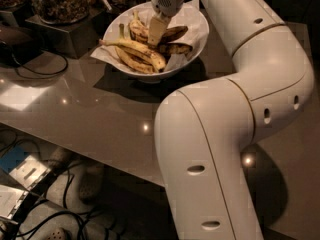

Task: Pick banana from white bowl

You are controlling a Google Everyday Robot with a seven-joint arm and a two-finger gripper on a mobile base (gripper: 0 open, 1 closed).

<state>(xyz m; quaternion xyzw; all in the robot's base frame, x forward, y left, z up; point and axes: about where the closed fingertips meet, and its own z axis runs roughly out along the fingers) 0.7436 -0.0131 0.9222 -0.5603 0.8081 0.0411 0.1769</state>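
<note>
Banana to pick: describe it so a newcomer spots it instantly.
On the counter, find the white bowl, where the gripper reaches down. The banana lies between the gripper's fingers, pointing at the right rim. It is heavily brown-blotched with a dark end, unlike the cleaner yellow bananas on the left, and sits higher in the view than a second browned one.

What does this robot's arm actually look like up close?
The arm is fat, rounded tubes of glossy white shell, with thin tan seams at the joints and small dark oval slots. No cables show on it. Its pale cream gripper sits over the white bowl.
</note>
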